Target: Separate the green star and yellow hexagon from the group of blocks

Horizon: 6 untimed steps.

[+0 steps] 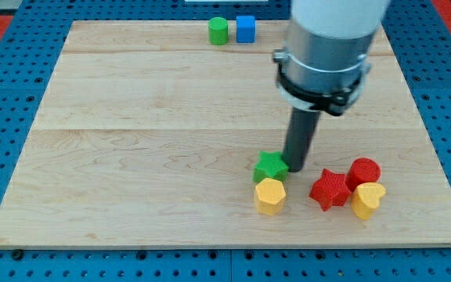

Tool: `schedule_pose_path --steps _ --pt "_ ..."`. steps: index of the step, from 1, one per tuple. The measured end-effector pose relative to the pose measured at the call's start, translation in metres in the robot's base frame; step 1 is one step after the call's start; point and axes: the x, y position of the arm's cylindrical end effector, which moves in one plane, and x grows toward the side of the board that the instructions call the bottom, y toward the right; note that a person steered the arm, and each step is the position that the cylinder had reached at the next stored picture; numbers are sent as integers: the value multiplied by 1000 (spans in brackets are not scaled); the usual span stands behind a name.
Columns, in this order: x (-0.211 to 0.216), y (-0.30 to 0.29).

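Green star (270, 165) touching yellow hexagon (270, 195) (just below)

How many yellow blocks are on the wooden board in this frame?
2. The yellow hexagon block sits at the view's bottom centre, just below the green star block. The other yellow block lies at the view's bottom right, beside the red blocks. None seems hidden.

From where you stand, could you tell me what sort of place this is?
Probably a robotics lab bench: a wooden board on blue perforated matting, small coloured blocks, and my tip beside the green star.
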Motion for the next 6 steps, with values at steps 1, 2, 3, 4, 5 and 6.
schedule_pose_path --steps 1,2,3,4,5,6 --pt "5 3" --pt "35 19" --pt "39 -21" --pt "9 -55" --pt "-20 -83" --pt "-54 -95"
